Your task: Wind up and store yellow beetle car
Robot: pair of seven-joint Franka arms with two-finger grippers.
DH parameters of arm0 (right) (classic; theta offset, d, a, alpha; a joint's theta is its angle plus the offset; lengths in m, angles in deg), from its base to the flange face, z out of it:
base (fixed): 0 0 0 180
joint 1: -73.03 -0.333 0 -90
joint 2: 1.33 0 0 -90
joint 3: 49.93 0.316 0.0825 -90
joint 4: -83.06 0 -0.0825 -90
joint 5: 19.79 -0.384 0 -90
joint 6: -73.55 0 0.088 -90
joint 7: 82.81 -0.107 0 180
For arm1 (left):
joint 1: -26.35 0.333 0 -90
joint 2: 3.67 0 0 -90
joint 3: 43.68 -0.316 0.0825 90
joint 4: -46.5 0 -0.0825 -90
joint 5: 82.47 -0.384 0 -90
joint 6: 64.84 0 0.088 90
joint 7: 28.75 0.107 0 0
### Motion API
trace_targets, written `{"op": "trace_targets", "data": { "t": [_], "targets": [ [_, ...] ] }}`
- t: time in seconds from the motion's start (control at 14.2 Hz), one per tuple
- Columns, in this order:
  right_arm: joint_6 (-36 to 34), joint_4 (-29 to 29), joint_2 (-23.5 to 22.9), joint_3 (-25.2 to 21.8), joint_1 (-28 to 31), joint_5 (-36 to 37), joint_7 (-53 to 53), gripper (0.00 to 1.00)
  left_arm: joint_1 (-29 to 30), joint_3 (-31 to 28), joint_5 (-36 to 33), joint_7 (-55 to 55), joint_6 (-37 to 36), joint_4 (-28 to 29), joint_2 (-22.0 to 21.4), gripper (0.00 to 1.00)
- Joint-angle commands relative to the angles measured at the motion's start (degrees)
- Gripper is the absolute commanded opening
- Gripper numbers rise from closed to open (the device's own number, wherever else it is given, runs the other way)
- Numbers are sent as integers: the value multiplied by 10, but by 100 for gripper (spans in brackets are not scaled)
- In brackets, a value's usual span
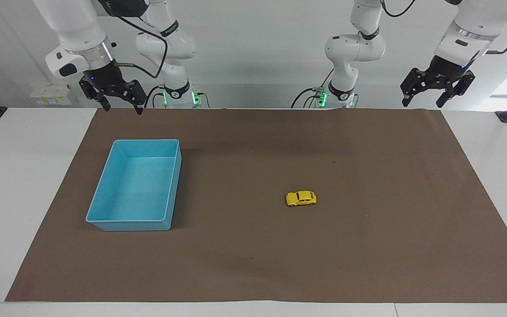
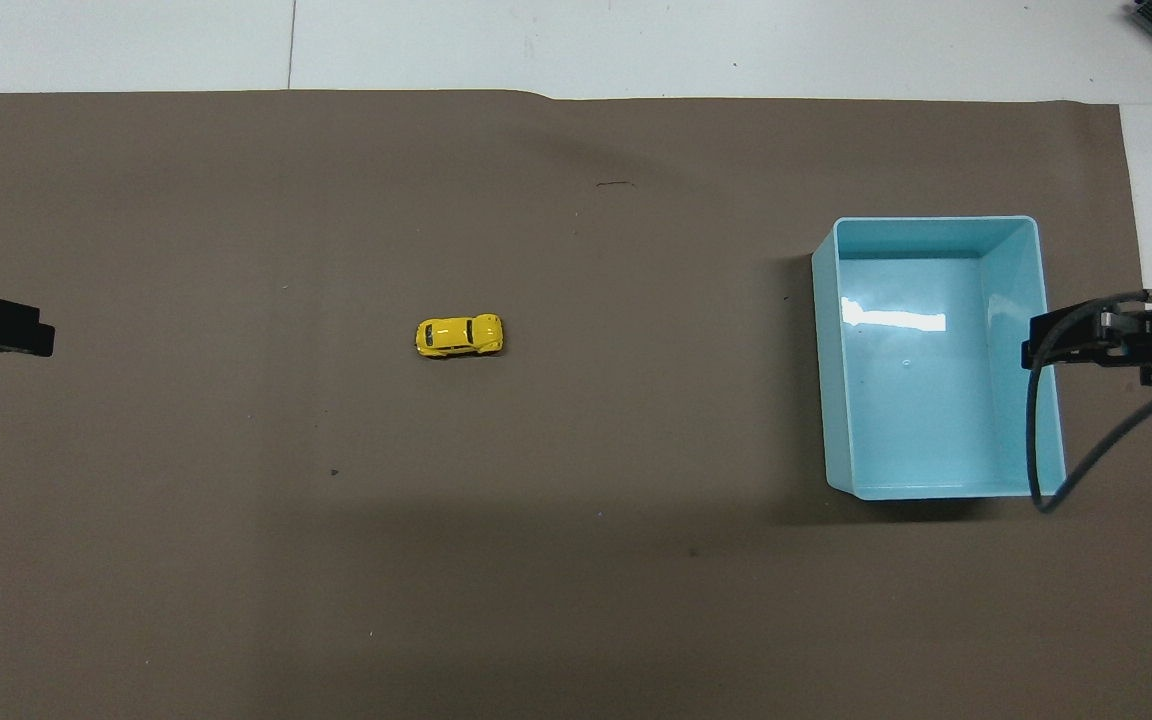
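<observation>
Bench (image 1: 24,185) with brown mat (image 1: 368,246). Blue tray (image 1: 99,207) sits toward the right arm's end, nothing in it. Both arms wait raised: right gripper (image 1: 121,105) over the mat's right end, fingers spread; left gripper (image 1: 425,100) over its left end, fingers spread. Yellow beetle car (image 1: 301,198) on its wheels mid-mat, well apart from tray, toward the left arm's end.

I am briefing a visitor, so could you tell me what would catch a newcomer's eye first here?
The yellow beetle car stands alone on the brown mat, toward the left arm's end. The empty blue tray sits toward the right arm's end. The left gripper and right gripper wait, open, high above the mat's left and right ends.
</observation>
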Motion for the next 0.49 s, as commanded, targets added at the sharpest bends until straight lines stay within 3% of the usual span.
{"op": "trace_targets", "data": {
  "t": [0.0, 0.42],
  "targets": [
    [7, 2, 3, 1, 6, -6, 12, 100, 11, 6, 6, -2, -6, 9, -11, 100],
    [7, 2, 3, 1, 6, -6, 12, 100, 10, 6, 6, -3, -22, 9, -12, 100]
  ]
}}
